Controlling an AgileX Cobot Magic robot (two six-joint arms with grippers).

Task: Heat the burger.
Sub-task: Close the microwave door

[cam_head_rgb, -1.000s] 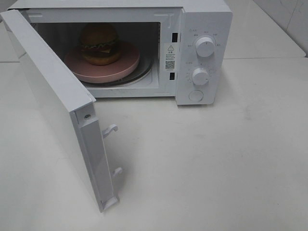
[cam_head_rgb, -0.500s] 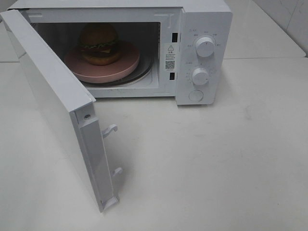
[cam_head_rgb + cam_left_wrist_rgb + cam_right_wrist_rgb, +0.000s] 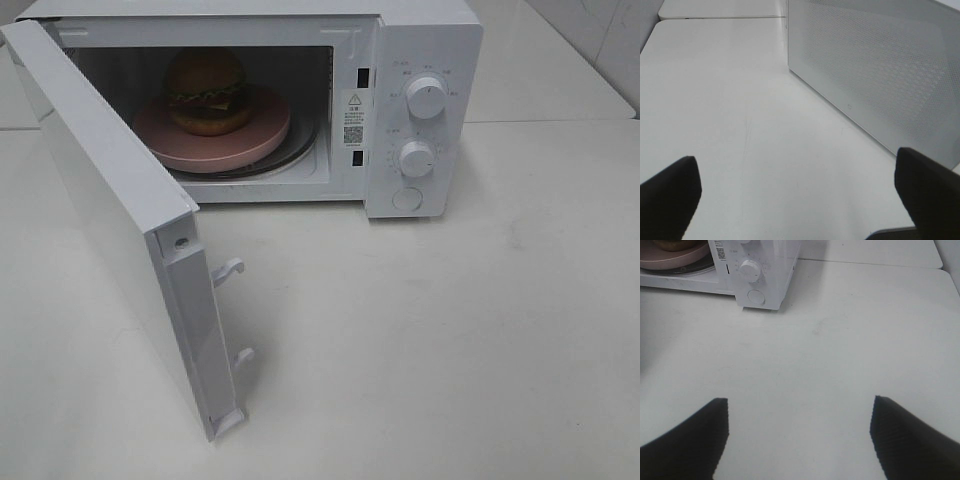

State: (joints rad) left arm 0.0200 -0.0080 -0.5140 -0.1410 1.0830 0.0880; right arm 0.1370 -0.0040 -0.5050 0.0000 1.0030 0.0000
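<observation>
Already the burger (image 3: pixel 207 90) sits on its pink plate (image 3: pixel 200 158) inside the microwave (image 3: pixel 425 40), whose door (image 3: pixel 110 200) stands wide. Both the left hand (image 3: pixel 795 160) and right hand (image 3: pixel 799 404) hover wide open, empty. Next, I judge, the left, beside the door, should swing it shut.

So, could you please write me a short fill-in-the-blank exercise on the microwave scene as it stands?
1. The burger sits on a ___ plate inside the microwave.
2. The microwave's door stands ___.
3. Its control panel carries ___ round knobs above a button.
4. The left tool and the right tool are both open and hold ___.

Missing words: pink; open; two; nothing.
</observation>
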